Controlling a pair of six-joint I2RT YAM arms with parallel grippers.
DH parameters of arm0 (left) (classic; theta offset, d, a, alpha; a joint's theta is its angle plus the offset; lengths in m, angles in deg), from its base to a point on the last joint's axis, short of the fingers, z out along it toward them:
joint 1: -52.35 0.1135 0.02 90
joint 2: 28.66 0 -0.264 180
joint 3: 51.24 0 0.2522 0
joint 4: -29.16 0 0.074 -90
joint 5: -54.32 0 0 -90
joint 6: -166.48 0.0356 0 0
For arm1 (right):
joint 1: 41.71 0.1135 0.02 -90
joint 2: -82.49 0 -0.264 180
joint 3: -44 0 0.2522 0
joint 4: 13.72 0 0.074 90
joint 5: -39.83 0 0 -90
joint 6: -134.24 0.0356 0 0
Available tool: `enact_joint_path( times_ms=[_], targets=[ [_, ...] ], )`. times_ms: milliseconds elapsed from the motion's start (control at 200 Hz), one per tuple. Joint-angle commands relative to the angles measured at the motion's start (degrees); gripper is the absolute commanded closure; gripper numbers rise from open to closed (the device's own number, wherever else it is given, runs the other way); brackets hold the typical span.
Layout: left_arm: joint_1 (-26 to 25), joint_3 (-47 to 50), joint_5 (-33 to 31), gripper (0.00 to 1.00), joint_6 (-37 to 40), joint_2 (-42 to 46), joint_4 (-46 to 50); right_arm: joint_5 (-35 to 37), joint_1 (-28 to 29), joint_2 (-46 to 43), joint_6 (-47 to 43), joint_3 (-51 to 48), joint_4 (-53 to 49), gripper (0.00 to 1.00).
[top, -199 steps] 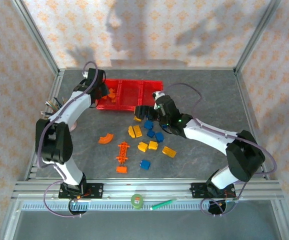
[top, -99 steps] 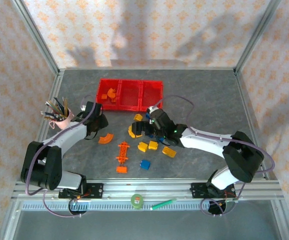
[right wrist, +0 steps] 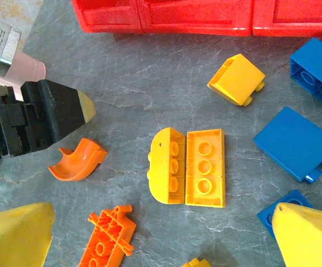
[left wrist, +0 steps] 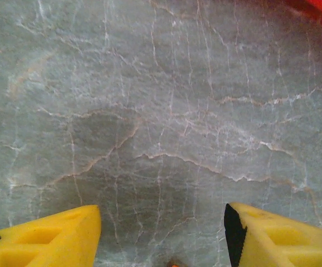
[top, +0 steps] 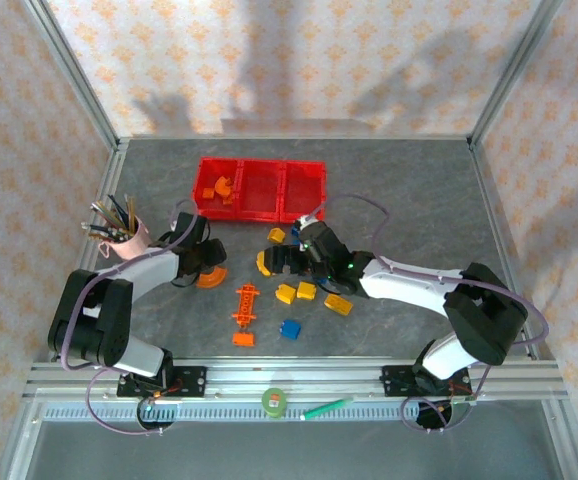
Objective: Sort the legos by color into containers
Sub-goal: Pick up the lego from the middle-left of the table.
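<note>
Relation first: the orange arch-shaped plastic brick (top: 210, 278) lies on the grey marbled desk (top: 419, 190), just on the near side of the left hand (top: 201, 260) and partly tucked under it in the top view. In the right wrist view the orange arch sits just beside that hand's yellow-tipped nose, with a thin strip of desk between; no contact seen. Its long axis runs roughly left to right there.

Left hand: fingers (left wrist: 44, 236) partly spread with bare desk between them, nothing held. An orange speck at the bottom edge of its own view is probably the arch, so the brick is behind the finger line, not yet between the fingers. Judgement: the left arm is the nearer one and needs a small pull-back before closing.

Left arm pose: folded low, forearm reaching right from beside the pink cup of pencils (top: 121, 238).

Right hand (right wrist: 164, 211): spread wide and empty, hanging over two yellow bricks (right wrist: 188, 167) that lie side by side and touch, blue bricks to one side.

Three joined red translucent plastic bins (top: 309, 164) stand farther back. The leftmost holds orange pieces (top: 222, 188).
</note>
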Motion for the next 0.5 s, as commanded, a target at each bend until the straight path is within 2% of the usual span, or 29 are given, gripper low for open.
enact_joint_path(
  times_ms=[0, 496],
  targets=[
    [-1.0, 1.7, 1.5, 0.37, 0.4, 0.5, -0.5, 1.6, 0.3, -0.4, 0.5, -0.5, 0.8, 0.00],
    [-6.8, 6.1, -2.1, 0.34, -4.5, 8.8, 5.4, 1.0, 0.4, 0.3, 0.5, 0.0, 1.2, 0.00]
  ],
)
